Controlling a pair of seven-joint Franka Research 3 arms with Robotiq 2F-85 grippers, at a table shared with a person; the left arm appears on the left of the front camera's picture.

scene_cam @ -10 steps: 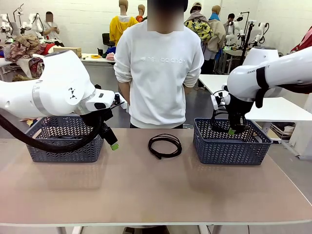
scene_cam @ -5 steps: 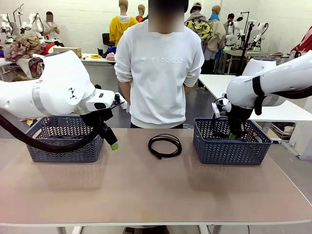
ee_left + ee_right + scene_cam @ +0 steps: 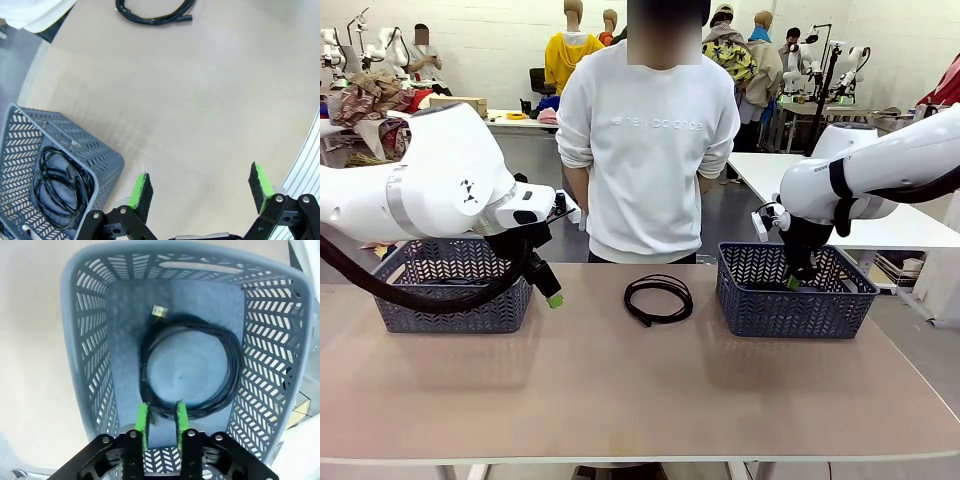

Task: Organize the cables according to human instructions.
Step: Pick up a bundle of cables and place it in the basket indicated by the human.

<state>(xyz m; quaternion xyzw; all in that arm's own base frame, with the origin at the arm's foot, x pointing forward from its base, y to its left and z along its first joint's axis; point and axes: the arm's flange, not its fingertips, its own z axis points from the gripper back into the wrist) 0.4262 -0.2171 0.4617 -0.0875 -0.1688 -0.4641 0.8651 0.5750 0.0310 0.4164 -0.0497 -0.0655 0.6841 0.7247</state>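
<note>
A cable coil [image 3: 231, 365] in the bench's [image 3: 620, 390] right-edge basket [image 3: 85, 340].
The right end effector [image 3: 161, 406] sits narrowly parted astride its edge, grip unclear; the left end effector [image 3: 200, 172] wide open, empty.

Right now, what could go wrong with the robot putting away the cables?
1. The right pincer sits low in the right basket with strands of the cable coil between its pads; lifting could drag the cable coil up.
2. The left pincer hangs open beside the left basket; reaching for the loose coil on the table, its arm might bump that basket.
</note>
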